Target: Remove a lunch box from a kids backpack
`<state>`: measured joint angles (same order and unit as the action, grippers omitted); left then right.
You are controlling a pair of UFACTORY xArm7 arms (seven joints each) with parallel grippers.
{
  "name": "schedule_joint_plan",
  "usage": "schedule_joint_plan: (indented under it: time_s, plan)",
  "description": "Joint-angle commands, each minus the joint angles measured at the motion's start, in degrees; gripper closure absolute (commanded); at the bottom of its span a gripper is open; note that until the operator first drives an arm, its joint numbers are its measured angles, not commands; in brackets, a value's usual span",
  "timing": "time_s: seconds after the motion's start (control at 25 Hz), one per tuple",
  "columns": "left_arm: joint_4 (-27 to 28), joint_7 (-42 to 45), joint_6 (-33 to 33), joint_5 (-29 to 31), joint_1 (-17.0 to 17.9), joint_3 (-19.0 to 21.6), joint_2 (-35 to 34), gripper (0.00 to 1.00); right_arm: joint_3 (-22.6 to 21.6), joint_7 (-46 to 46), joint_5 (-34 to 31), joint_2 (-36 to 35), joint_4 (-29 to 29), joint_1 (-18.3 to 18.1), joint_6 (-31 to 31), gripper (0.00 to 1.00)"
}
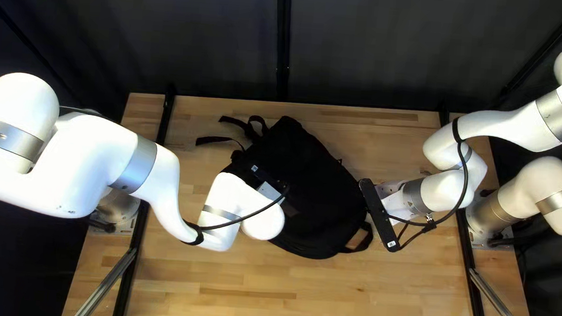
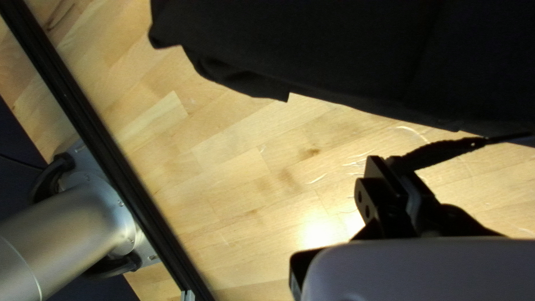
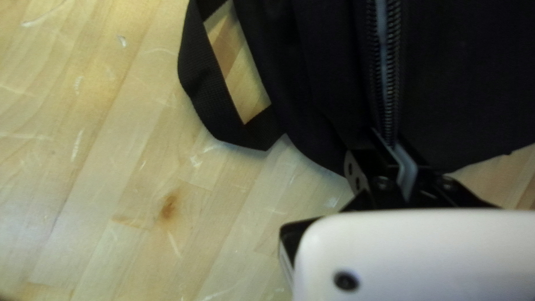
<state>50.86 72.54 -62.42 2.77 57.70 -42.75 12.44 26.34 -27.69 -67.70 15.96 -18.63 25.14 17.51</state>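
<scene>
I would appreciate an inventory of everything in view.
Backpack: one, black, mid-table.
Loop strap: one, black, backpack's right-arm side.
Loose straps: two visible, black, backpack's left-arm side.
Zipper: one visible, black, on backpack.
Table: one, pale wood, under backpack.
Rails: two black, two silver, table's sides.
Curtain: one, dark, behind table.
Upright bar: one, black, at curtain.
Cables: at least two, black, along arms.
Arms: two, white and silver, table's sides.
Left tool, right tool: one each, black, by backpack.
</scene>
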Motion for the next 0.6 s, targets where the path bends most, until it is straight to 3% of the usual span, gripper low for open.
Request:
schedule_joint_plan:
  time_s: [0.04,0.28,0.32,0.36,0.6]
  plan:
    - [-0.09,0.08,0.06,-0.07,-0.01,0.02,0.16,1.0,0.04,-0.16,-0.3,-0.09,0.11,-0.13,-0.15,1.0]
    - [-0.99,1.13,0.24,0.41,0.53,0.02,-0.72,1.0,-0.03,-0.73,-0.74,-0.32,0.14,-0.24,-0.31,1.0]
    - [-0.47,1.1,-0.03,0.42,0.72,0.2,-0.69,0.17,-0.02,-0.69,-0.73,-0.32,0.14,-0.25,-0.31,1.0]
    - [0.43,1.0,-0.65,0.53,0.96,0.44,-0.61,0.0,-0.03,-0.8,-0.87,-0.33,0.15,-0.29,-0.35,1.0]
    - [8.33,-1.17,-5.32,1.57,2.46,2.32,1.33,0.0,0.04,-1.32,-1.65,-1.22,-0.27,-0.47,-1.07,1.0]
